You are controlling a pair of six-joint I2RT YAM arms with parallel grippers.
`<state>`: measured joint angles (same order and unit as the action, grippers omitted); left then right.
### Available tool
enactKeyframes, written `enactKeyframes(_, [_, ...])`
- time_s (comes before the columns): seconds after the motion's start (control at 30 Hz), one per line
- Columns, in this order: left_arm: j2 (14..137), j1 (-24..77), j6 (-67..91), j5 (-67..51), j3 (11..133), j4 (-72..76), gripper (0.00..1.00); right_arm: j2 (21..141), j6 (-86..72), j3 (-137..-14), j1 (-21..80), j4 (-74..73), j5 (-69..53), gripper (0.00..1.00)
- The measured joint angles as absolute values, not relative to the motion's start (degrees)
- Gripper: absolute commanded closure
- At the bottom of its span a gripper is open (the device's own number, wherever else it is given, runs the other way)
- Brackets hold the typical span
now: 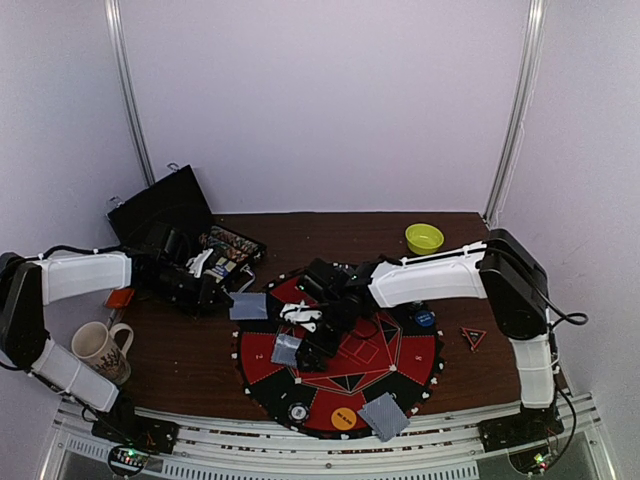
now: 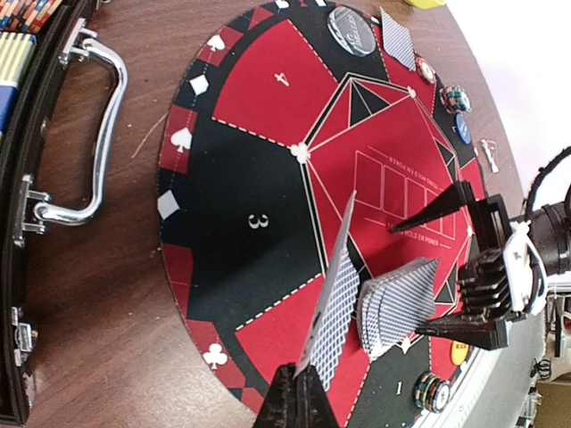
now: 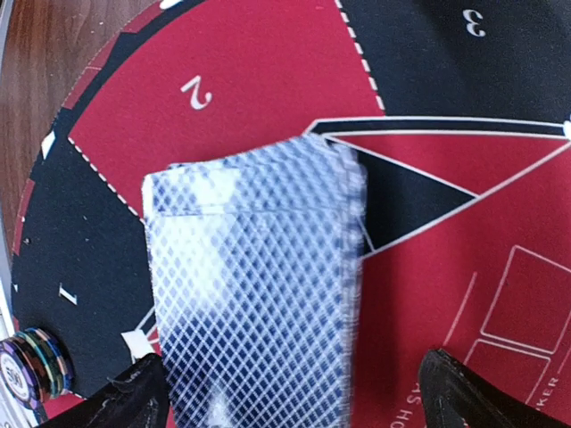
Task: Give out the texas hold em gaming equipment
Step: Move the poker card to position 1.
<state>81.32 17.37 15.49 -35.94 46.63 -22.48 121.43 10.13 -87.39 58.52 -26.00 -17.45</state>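
One card [image 2: 332, 303] is pinched edge-up in the closed left gripper [image 2: 299, 397], just above the mat [image 2: 241, 223]. The deck [image 3: 259, 267] is seen over the red sector marked 2, between the wide-open fingers of the right gripper [image 3: 290, 379], ungripped. The card is best lowered flat onto its sector before release, clear of the deck.

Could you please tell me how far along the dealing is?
Done: a grey-blue-backed card lies at the near rim of the round red-and-black mat, beside a round orange disc. In hand: the left gripper pinches a single card; the right gripper, jaws open, hangs over the grey-blue deck. Left: sector 3 and sector 4 hold no cards.
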Motion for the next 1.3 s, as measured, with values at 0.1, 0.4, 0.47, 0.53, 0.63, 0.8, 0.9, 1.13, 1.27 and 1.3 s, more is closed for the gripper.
enactKeyframes(0.1, [81.36,17.19,15.05,-35.9,46.74,-22.57,1.0,122.06,10.22,-88.4,58.81,-26.81,-17.74,0.04])
enactKeyframes(0.4, [81.45,17.19,14.39,-35.9,46.76,-22.61,1.0,122.39,9.76,-89.23,59.31,-27.86,-16.58,0.12])
enactKeyframes(0.47, [81.45,17.12,14.33,-35.83,46.76,-22.61,1.0,122.58,9.67,-89.25,59.94,-27.81,-14.66,0.15])
enactKeyframes(0.53, [81.43,16.86,14.2,-35.64,46.76,-22.61,1.0,122.58,9.72,-89.21,60.71,-27.66,-12.82,0.21])
enactKeyframes(0.63, [81.43,16.32,13.98,-34.94,46.76,-22.61,1.0,122.58,9.52,-88.84,61.67,-26.96,-10.11,0.26])
enactKeyframes(0.8, [81.43,15.97,13.96,-34.7,46.78,-22.59,1.0,122.54,9.3,-88.6,63.16,-26.33,-8.05,0.3])
enactKeyframes(0.9, [81.43,15.94,13.87,-34.7,46.87,-22.59,1.0,122.54,9.69,-88.6,64.18,-26.24,-8.99,0.33])
enactKeyframes(1.13, [81.43,15.94,13.56,-34.68,47.16,-22.59,1.0,122.54,9.76,-88.62,66.04,-26.02,-12.23,0.34])
enactKeyframes(1.27, [81.43,15.94,13.43,-34.59,47.29,-22.55,1.0,122.54,9.23,-88.62,66.08,-25.89,-12.45,0.28])
enactKeyframes(1.3, [81.43,15.94,13.34,-34.46,47.29,-22.55,1.0,122.54,9.08,-88.62,66.08,-25.87,-12.45,0.22])
